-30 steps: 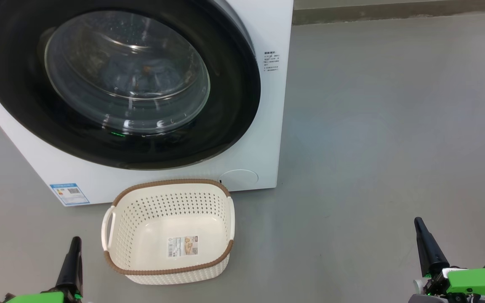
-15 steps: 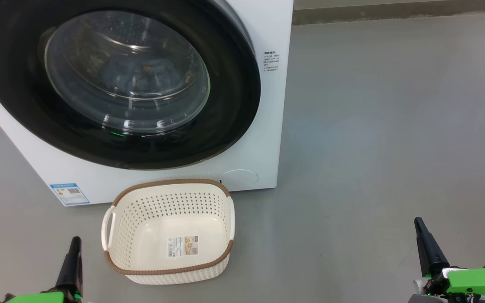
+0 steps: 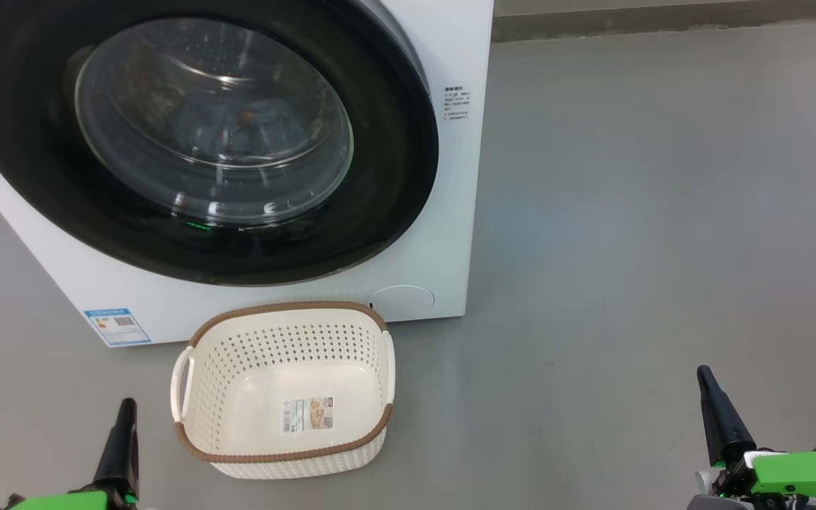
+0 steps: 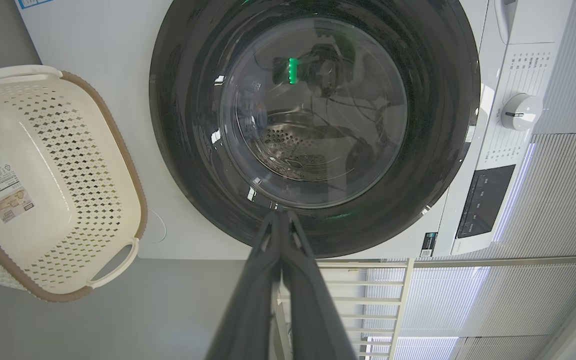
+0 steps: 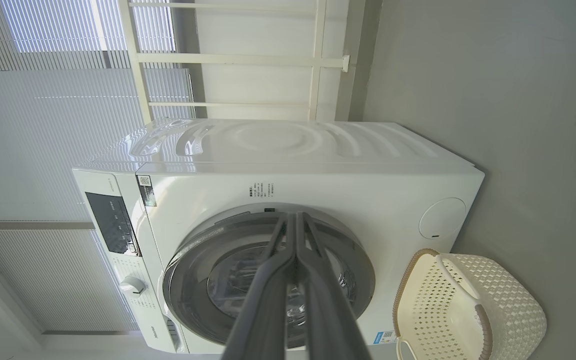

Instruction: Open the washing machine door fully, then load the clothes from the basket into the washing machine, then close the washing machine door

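Washing machine door sits flush on the washing machine, closed. Blue clothes show through the glass, inside the drum. Basket is on the floor just in front of the machine, below the door, near the round filter cap. Label sticker shows on its bottom. Left gripper and right gripper are low at the corners, well apart from the basket. All 4 fingers are pinched together, holding nothing.

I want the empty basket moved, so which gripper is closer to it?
Left. The left gripper is just off the basket's left side, near its handle, not touching. The right gripper is far out on the basket's right side.
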Controlling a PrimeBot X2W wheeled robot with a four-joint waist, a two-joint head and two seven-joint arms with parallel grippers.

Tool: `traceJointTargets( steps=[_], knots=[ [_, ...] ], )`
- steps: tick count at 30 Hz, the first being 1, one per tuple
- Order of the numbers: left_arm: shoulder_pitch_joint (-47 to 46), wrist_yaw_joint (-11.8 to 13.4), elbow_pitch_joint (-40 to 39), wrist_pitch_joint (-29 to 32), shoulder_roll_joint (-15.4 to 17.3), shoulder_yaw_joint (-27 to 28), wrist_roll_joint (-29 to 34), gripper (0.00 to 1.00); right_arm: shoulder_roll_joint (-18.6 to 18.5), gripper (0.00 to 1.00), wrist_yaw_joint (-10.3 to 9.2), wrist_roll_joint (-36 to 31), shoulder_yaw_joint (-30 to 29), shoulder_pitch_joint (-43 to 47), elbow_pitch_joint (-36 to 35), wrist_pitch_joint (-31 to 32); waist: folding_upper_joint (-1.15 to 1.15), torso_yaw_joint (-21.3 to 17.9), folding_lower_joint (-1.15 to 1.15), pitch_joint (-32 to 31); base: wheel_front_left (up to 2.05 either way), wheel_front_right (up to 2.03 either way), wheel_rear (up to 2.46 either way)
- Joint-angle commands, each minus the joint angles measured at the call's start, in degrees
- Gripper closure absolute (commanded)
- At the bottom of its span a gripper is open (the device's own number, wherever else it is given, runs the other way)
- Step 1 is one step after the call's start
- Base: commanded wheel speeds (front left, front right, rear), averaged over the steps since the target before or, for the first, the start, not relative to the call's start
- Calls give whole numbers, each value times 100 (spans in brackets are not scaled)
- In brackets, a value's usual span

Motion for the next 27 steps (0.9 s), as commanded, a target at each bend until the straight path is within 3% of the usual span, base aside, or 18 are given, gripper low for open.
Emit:
traceJointTargets(
  steps=[1, 27],
  knots=[
    [-226, -66, -104, 45, 79, 195, -11, 100, -18, 100, 9, 13, 125, -235, -141, 45, 0, 0, 0, 0, 0, 0, 0],
    [-226, -66, -104, 46, 78, 196, -10, 100, -17, 100, 9, 12, 123, -235, -141, 46, 0, 0, 0, 0, 0, 0, 0]
  ],
)
